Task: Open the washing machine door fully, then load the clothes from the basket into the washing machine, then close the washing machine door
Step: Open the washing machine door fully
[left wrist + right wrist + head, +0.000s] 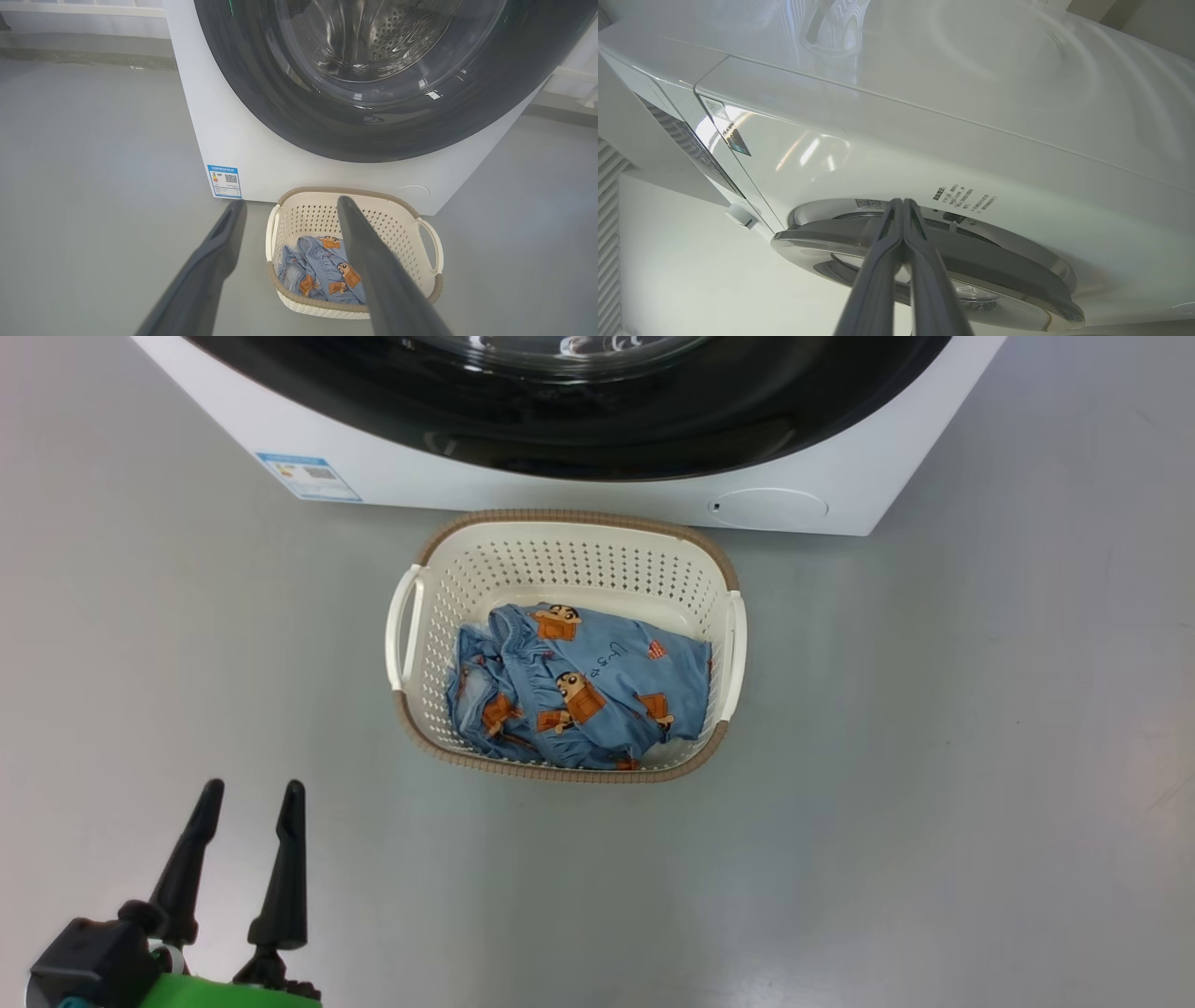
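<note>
The white washing machine [579, 490] stands ahead, and its door [597, 429], black-rimmed with a glass bowl, faces me. The cream basket [560, 516] sits on the floor just in front of it. The blue printed clothes [583, 686] lie bundled inside. My left gripper [254, 789] hangs open and empty, short of the basket and to its left. In the left wrist view the door [261, 93] shows the steel drum through its glass, above the basket [308, 219] and clothes [317, 266]. My right gripper [902, 201] is shut, tips at the edge of the door [1008, 275], which stands slightly off the front panel.
Grey floor spreads on both sides of the basket. A small blue label [308, 476] marks the machine's lower left front. A round service cover [770, 509] sits at its lower right. A pale wall base runs behind the machine [224, 135].
</note>
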